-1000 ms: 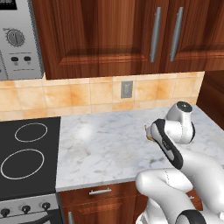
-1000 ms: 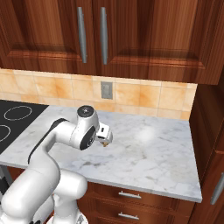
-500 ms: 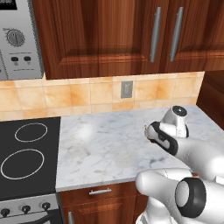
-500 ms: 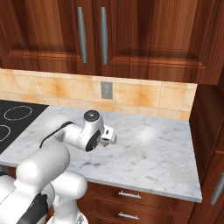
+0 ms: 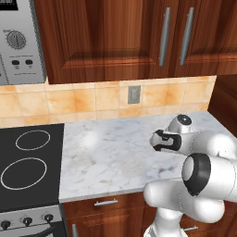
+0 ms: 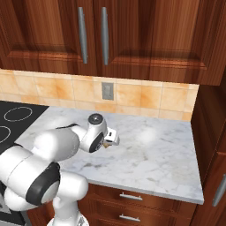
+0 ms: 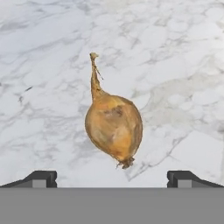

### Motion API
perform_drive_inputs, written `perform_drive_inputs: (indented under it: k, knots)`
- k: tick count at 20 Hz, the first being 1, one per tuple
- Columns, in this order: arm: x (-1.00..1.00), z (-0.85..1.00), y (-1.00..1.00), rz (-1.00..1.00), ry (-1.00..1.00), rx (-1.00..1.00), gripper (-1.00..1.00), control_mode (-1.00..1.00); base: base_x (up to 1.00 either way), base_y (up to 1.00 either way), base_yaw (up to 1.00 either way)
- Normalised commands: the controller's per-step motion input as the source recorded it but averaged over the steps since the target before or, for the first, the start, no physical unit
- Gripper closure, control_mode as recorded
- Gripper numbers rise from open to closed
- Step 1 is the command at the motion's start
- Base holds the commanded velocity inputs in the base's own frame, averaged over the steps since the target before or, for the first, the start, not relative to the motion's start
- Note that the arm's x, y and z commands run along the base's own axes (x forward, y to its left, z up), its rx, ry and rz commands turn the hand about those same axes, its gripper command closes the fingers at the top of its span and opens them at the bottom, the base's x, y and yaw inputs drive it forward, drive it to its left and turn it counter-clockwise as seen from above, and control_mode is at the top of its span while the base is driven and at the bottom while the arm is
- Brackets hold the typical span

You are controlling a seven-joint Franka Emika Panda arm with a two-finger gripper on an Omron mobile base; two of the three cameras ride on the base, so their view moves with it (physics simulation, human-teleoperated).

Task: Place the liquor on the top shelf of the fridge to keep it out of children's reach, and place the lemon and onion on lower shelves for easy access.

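- Onion [image 7: 114, 131] lies on its side on the marble counter [image 5: 106, 157], stem tip aimed away from the hand cam, root end toward it.
- Gripper [image 7: 112, 177] hangs right over the onion w/ fingertips [image 7: 40, 178] spread wide, one each side, nothing between them yet. Released, empty.
- From the left base cam the gripper [image 5: 162, 140] sits over the counter's right half, below the wall outlet [image 5: 134, 94]; the arm hides the onion there.
- From the right base cam the gripper [image 6: 107, 140] is low over the counter [image 6: 154, 154], also below the outlet [image 6: 107, 91]. A small tan bit under the hand may be the onion; too small to be sure.
- Risks, as I judge them:
  - Round bulb on smooth stone: if one finger touches first, it could roll out of the grasp.
  - Closing on the thin stem rather than the body would give a weak hold, likely a drop on the way to the fridge.
  - Coming down too far would jam the tips on the counter.
- Writing: none readable. The silver appliance [image 5: 18, 41] at far left of the counter has a dial and marks, too blurred to read.
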Motion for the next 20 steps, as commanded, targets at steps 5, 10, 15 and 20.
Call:
perform_drive_inputs:
  k: [5, 10, 15, 20]
  knots:
    - [0.35, -0.18, -0.01, 0.00, 0.00, 0.00, -1.00, -1.00, 0.00, 0.00, 0.00]
    - [0.33, -0.14, -0.03, 0.00, 0.00, 0.00, -1.00, -1.00, 0.00, 0.00, 0.00]
    - [0.26, -0.15, -0.03, 0.00, 0.01, 0.00, -1.00, -1.00, 0.00, 0.00, 0.00]
    - [0.04, -0.24, -0.08, 0.00, 0.08, 0.00, 1.00, -1.00, 0.00, 0.00, 0.00]
